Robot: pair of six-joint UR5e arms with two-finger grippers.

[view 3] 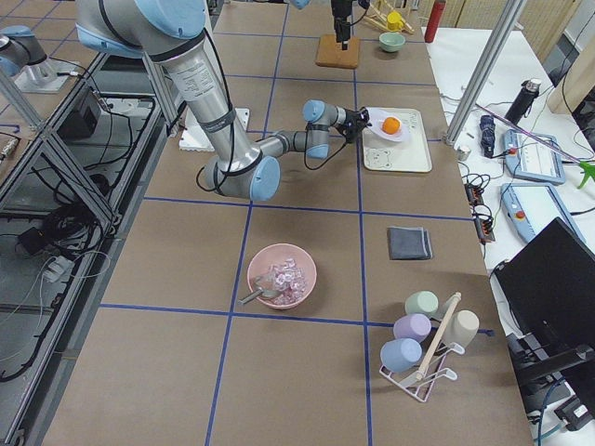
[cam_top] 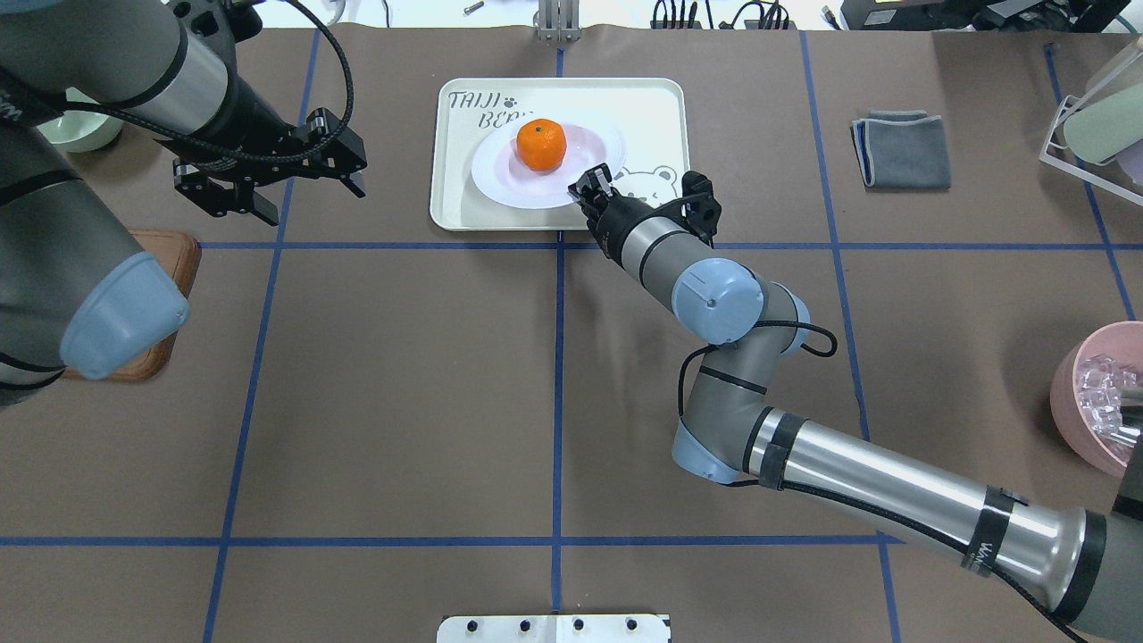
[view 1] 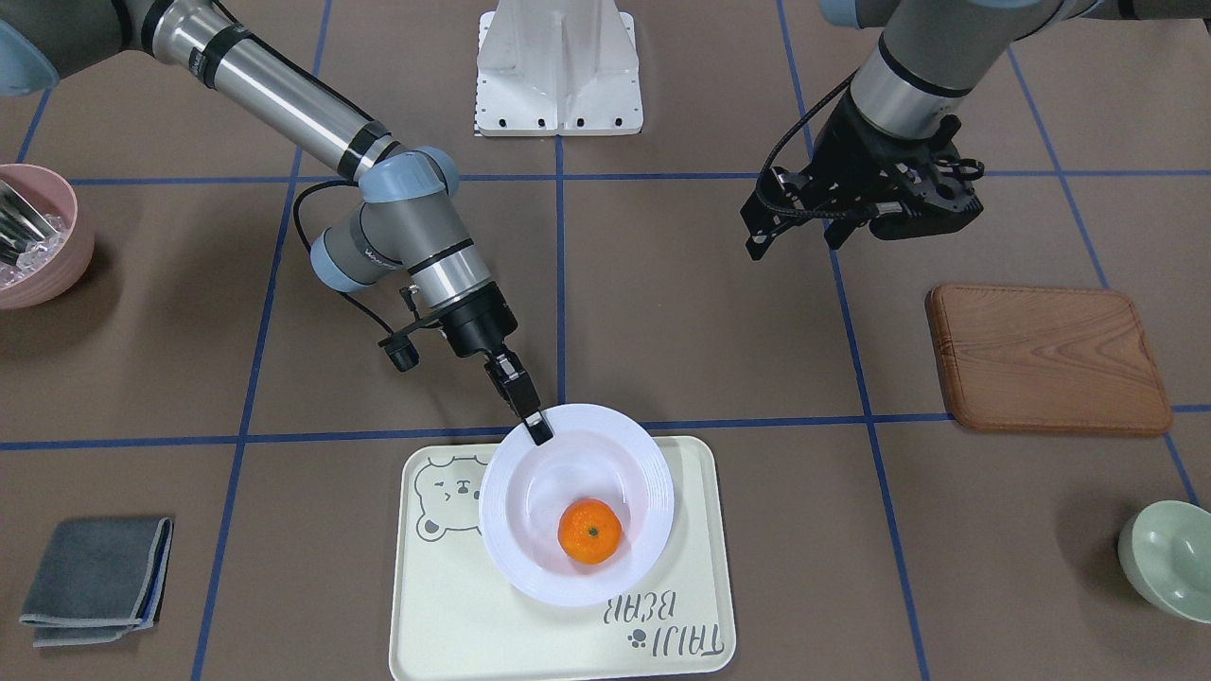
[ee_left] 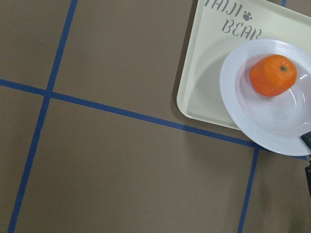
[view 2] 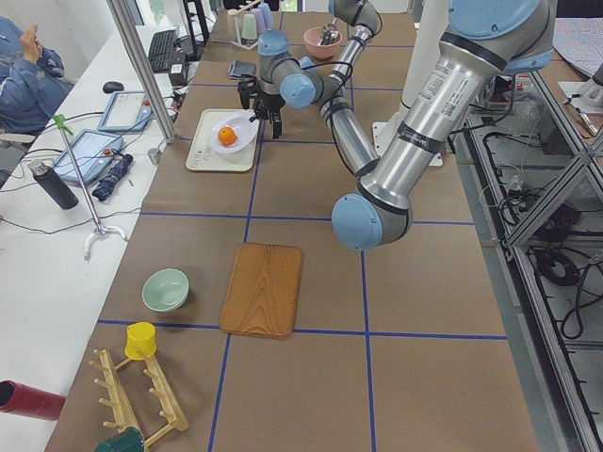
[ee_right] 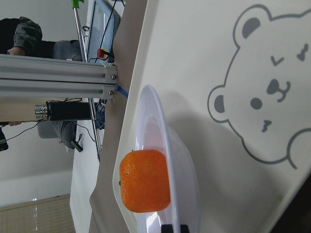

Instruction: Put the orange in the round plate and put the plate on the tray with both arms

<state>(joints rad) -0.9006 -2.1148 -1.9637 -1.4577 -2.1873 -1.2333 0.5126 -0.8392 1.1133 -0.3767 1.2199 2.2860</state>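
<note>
The orange [view 1: 589, 532] lies in the white round plate [view 1: 624, 473], off-centre towards the side away from the robot. The plate is over the cream bear tray [view 1: 454, 615], and its robot-side rim overhangs the tray's edge. My right gripper [view 1: 537, 427] is shut on that rim; the right wrist view shows its fingertips [ee_right: 175, 227] pinching the rim, with the orange [ee_right: 144, 180] just beyond. The plate looks slightly tilted, and I cannot tell whether it rests fully on the tray. My left gripper [cam_top: 268, 192] hangs open and empty, above the table and to the left of the tray [cam_top: 455, 192].
A brown wooden board [view 1: 1045, 357] and a pale green bowl [view 1: 1168, 558] lie on the robot's left side. A pink bowl [view 1: 33, 236] holding clear pieces and a folded grey cloth [view 1: 95, 579] lie on its right side. A rack of cups [view 3: 423, 344] stands at the right end.
</note>
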